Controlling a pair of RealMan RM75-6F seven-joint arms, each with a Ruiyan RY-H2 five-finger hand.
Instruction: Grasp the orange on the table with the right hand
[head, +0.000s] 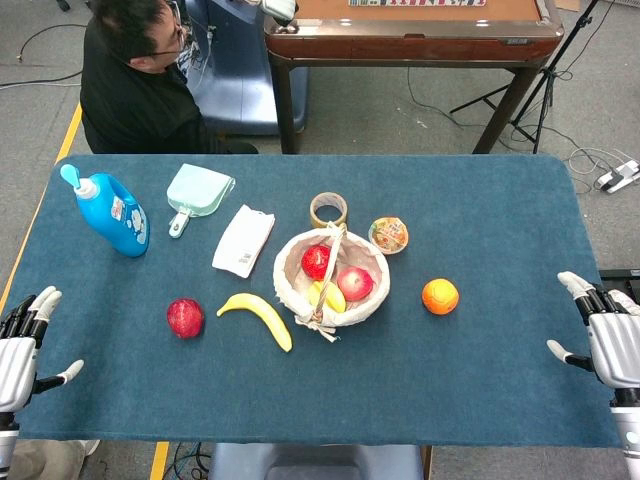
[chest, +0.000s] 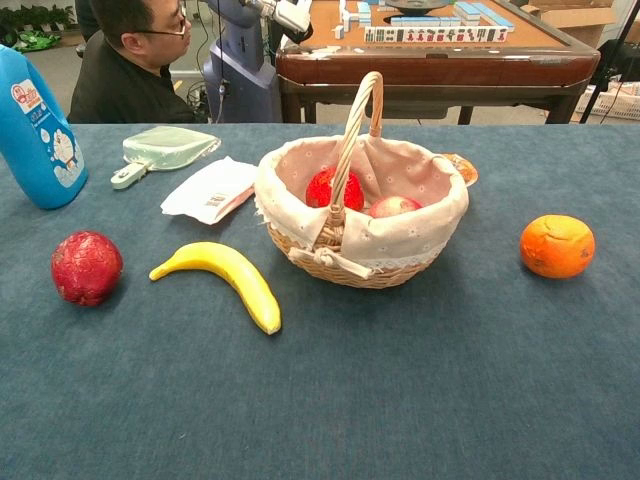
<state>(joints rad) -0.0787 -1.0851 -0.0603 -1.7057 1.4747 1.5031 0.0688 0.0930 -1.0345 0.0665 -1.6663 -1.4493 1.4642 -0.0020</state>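
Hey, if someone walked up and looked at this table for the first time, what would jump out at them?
Most likely the wicker basket lined with white cloth at the table's middle, holding red and pink fruit. Next, the orange lying alone to the basket's right, and the bright blue bottle at the far left. In the head view, an open right robot hand and left robot hand rest at the table's edges, touching nothing.

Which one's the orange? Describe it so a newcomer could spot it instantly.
Start at the wicker basket in the middle of the blue table. On the side toward the right hand, alone on bare cloth, sits the orange. It is the only round, plain orange fruit outside the basket: the loose fruits on the basket's other side are a dark red fruit and a yellow banana.
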